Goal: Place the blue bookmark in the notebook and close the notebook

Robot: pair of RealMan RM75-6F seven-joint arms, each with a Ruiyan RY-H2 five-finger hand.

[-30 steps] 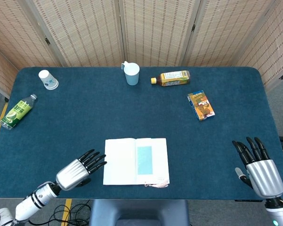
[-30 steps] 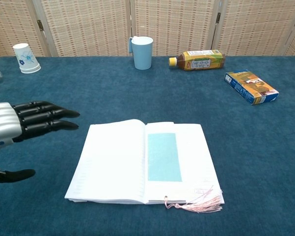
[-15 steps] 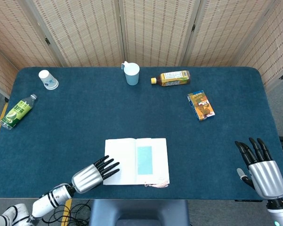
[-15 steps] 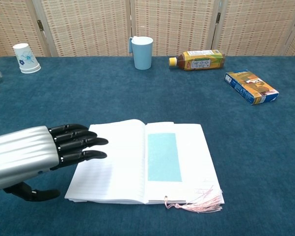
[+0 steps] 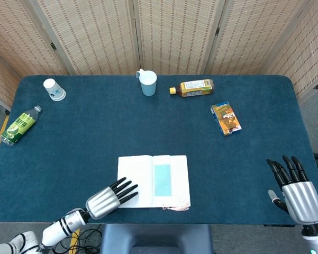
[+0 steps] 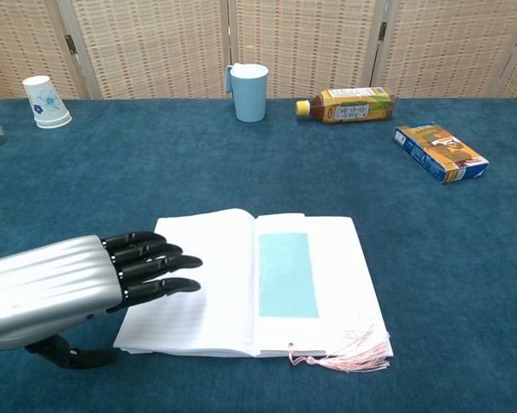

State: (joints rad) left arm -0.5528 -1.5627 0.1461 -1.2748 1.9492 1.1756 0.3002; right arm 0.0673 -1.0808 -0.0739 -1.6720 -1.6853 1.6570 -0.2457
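Both hands hold nothing, fingers spread: the left hand (image 6: 77,288) has slid further over the open notebook's (image 6: 206,284) left page; the blue bookmark (image 6: 287,274) lies on the right page. Beyond stand a mug (image 6: 250,91), bottle (image 6: 346,105) and box (image 6: 440,152); the right hand (image 5: 296,191) waits apart.

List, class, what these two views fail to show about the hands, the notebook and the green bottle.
- Left hand: both views leave unclear whether its fingertips touch the notebook page.
- Right hand: absent from the chest view, outside the frame.
- Page under the blue bookmark: covered in both views.
- Green bottle: chest view's left edge crops almost all of it.
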